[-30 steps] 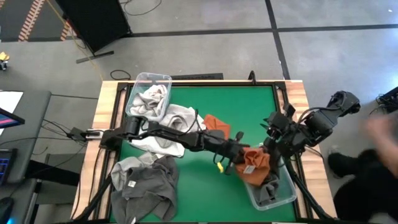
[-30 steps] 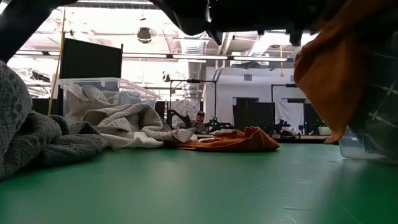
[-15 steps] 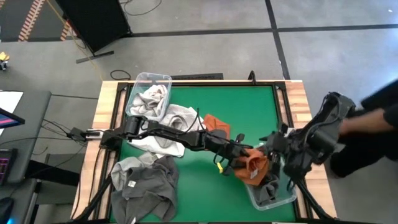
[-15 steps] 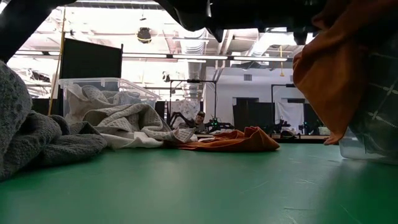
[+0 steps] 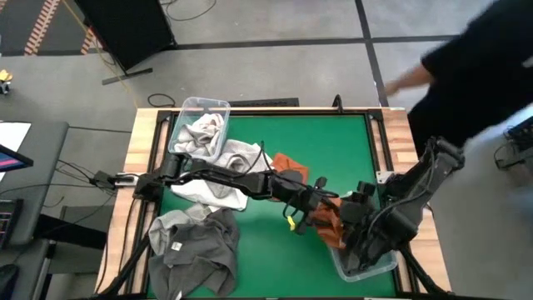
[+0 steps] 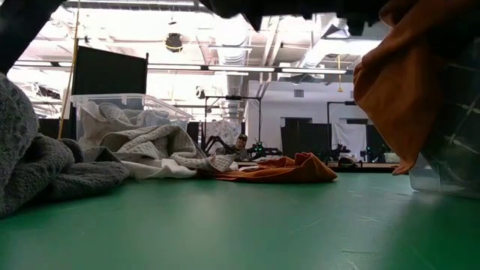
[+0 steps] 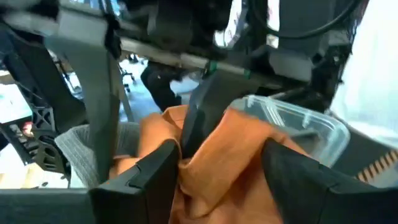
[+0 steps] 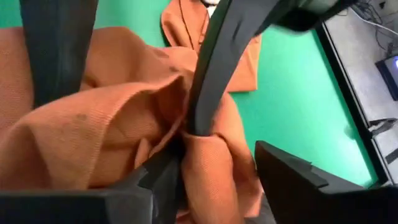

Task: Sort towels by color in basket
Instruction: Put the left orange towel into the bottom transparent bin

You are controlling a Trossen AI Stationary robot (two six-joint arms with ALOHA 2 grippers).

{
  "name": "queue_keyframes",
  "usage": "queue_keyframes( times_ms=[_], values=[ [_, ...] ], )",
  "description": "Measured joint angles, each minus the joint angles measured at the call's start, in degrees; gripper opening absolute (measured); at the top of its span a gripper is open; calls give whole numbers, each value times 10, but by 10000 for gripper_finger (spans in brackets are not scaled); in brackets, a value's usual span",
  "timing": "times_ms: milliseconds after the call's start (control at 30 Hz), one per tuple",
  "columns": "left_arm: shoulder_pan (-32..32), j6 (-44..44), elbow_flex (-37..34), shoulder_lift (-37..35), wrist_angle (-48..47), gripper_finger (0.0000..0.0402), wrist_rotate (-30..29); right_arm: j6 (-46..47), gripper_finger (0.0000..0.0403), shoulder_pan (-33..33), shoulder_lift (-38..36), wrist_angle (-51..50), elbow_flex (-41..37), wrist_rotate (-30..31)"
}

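now, going left to right: the dark grey towel (image 5: 193, 247) lies heaped at the near left of the table (image 5: 325, 142), and the left bin (image 5: 200, 127) at the far left holds pale towels (image 5: 202, 132), with more white cloth (image 5: 225, 171) spilled just beside it. a flat orange towel (image 5: 290, 167) lies near the middle.

the left gripper (image 5: 318, 210) reaches across to the right bin (image 5: 366, 260). a second ago its jaws were clenched on the bunched orange towel (image 5: 331, 223); now they have spread apart, and the cloth sits loose between them in the left wrist view. the right gripper (image 5: 354, 223) has swung in over the bin too, and its jaws are also spread, with orange cloth bunched around one finger (image 8: 214, 68).

i think the towel is being let go. it hangs over the bin's edge, only partly inside, so it may need a push. a person (image 5: 475, 62) has stepped in at the far right.
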Motion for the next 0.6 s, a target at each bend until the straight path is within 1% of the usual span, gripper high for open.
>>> queue_keyframes(
  times_ms=[67,167,267,400,600],
  values=[
    [-1,21,0,-18,-39,219,-1,16,214,6,13,-2,-1,-11],
    [-2,54,0,-52,-115,219,-14,39,205,13,26,4,-19,-44],
    [-2,84,0,-91,-203,219,-31,69,199,20,35,3,-54,-106],
    [-2,118,0,-152,-342,219,-74,84,192,25,38,30,-107,-184],
    [-2,112,0,-228,-536,219,-142,67,186,18,36,121,-179,-224]
  ],
)
